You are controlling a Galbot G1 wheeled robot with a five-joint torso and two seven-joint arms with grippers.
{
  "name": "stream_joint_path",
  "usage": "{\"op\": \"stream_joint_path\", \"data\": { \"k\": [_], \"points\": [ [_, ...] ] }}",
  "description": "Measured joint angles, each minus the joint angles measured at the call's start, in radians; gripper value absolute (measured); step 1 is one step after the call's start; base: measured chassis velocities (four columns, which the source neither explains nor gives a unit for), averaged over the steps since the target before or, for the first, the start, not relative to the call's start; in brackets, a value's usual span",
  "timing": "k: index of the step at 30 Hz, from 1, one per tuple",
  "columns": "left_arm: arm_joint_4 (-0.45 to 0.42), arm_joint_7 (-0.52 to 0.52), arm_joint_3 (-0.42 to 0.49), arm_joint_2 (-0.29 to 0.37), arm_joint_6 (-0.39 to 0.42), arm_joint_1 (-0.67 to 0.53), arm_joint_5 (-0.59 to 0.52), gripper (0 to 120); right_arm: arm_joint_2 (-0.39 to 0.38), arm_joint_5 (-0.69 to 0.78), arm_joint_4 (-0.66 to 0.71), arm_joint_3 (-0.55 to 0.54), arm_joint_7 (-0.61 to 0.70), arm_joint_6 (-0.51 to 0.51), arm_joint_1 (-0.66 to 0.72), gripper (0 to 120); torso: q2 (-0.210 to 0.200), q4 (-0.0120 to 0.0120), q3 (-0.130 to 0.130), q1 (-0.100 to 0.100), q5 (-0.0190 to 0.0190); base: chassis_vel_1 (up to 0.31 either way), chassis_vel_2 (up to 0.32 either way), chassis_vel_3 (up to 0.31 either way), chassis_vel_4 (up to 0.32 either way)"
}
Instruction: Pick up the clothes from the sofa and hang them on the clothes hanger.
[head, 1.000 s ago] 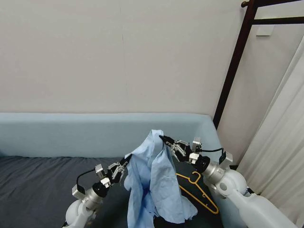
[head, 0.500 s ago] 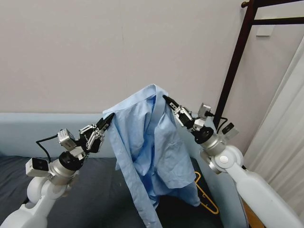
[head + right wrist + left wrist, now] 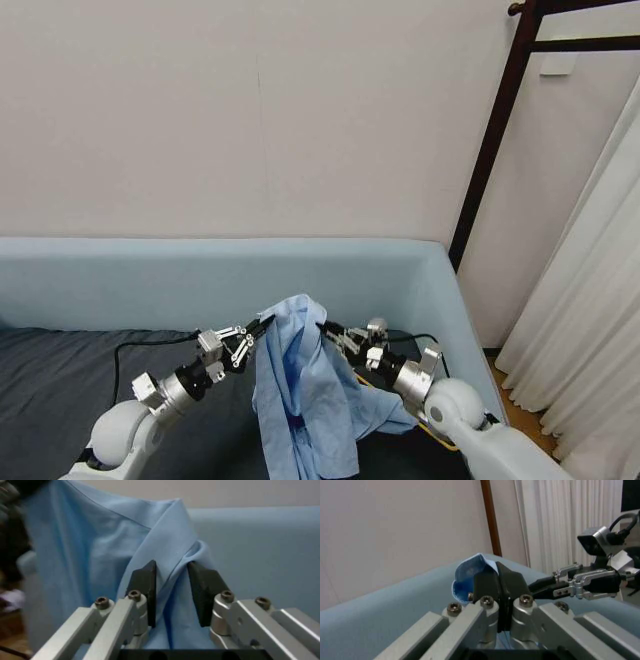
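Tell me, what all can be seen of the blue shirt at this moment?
The shirt is light blue, thin woven cloth by its look, crumpled in long folds. It hangs between the two pincers above the dark seat of the sofa: the left pincer pinches one edge, and the right pincer is opening around a fold beside it. Its lower part droops toward the seat.

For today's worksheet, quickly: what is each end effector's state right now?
Left end effector: closed on the blue shirt.
Right end effector: opening around a fold of the same shirt.
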Motion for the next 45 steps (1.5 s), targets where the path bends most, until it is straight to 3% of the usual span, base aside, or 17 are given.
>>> {"op": "stream_joint_path", "data": {
  "k": [4, 7, 12, 14, 16, 20, 22, 27, 28, 31, 33, 39, 45],
  "points": [
    [0.015, 0.002, -0.003, 0.019, 0.033, -0.006, 0.037, 0, 0.002, -0.161, 0.028, 0.002, 0.27, 0.029, -0.049, 47, 0.0, 0.0, 0.0, 0.0, 0.0, 0.0, 0.0, 0.0, 0.0],
    [0.021, 0.003, -0.005, 0.028, 0.04, -0.007, 0.038, 0, 0.005, -0.202, 0.055, 0.002, 0.363, 0.032, -0.085, 57, 0.0, 0.0001, 0.0, 0.0, 0.0, 0.0, 0.0, 0.0, 0.0],
    [0.03, -0.003, -0.008, 0.033, 0.049, -0.012, 0.033, 0, -0.002, -0.208, 0.136, 0.002, 0.388, 0.054, -0.162, 72, 0.0, 0.0, 0.0, 0.0, 0.0, 0.0, 0.0, 0.0, 0.0],
    [0.034, -0.008, -0.008, 0.032, 0.053, -0.016, 0.025, 0, -0.014, -0.196, 0.179, -0.008, 0.338, 0.061, -0.202, 84, 0.0, -0.0002, 0.0, 0.0, -0.0001, 0.0, 0.0, 0.0, 0.0],
    [0.034, -0.009, -0.007, 0.03, 0.054, -0.017, 0.018, 0, -0.02, -0.184, 0.195, -0.018, 0.315, 0.058, -0.219, 88, 0.0, -0.0001, 0.0, 0.0, -0.0002, 0.0, 0.0, 0.0, 0.0],
    [0.024, -0.01, -0.007, 0.021, 0.055, -0.009, -0.001, 0, -0.022, -0.103, 0.221, -0.084, 0.318, -0.018, -0.245, 100, 0.0, -0.0001, 0.0, 0.0, 0.0, 0.0, 0.0, 0.0, 0.0],
    [0.02, -0.012, -0.007, 0.021, 0.055, -0.005, -0.015, 0, -0.018, -0.087, 0.221, -0.1, 0.332, -0.045, -0.242, 100, 0.0, -0.0001, 0.0, 0.0, 0.0, 0.0, 0.0, 0.0, 0.0],
    [0.002, -0.03, -0.007, 0.023, 0.066, 0.003, -0.062, 0, 0.014, 0.032, 0.233, -0.151, 0.483, -0.263, -0.189, 100, 0.0, 0.0, 0.0, 0.0, -0.0001, 0.0, 0.0, 0.0, 0.0],
    [0.002, -0.03, -0.007, 0.023, 0.066, 0.003, -0.062, 0, 0.014, 0.032, 0.233, -0.151, 0.483, -0.263, -0.189, 100, 0.0, 0.0, 0.0, 0.0, -0.0001, 0.0, 0.0, 0.0, 0.0],
    [-0.01, -0.033, -0.009, 0.026, 0.068, 0.003, -0.077, 0, 0.032, 0.16, 0.283, -0.181, 0.647, -0.435, -0.16, 100, 0.0, 0.0001, 0.0, 0.0, -0.0002, 0.0, 0.0, 0.0, 0.0],
    [-0.016, -0.033, -0.01, 0.027, 0.068, 0.003, -0.082, 0, 0.043, 0.215, 0.298, -0.196, 0.707, -0.483, -0.151, 100, 0.0, 0.0, 0.0, 0.0, -0.0002, 0.0, 0.0, 0.0, 0.0],
    [-0.026, -0.034, -0.012, 0.025, 0.069, 0.004, -0.088, 0, 0.106, 0.238, 0.261, -0.255, 0.769, -0.474, -0.132, 100, 0.0, 0.0, 0.0, 0.0, -0.0001, 0.0, 0.0, 0.0, 0.0],
    [-0.036, -0.041, -0.011, 0.023, 0.068, 0.003, -0.103, 0, 0.187, 0.118, 0.115, -0.288, 0.775, -0.377, -0.103, 85, 0.0, 0.0, 0.0, 0.0, -0.0001, 0.0, 0.0, 0.0, 0.0]
  ]
}}
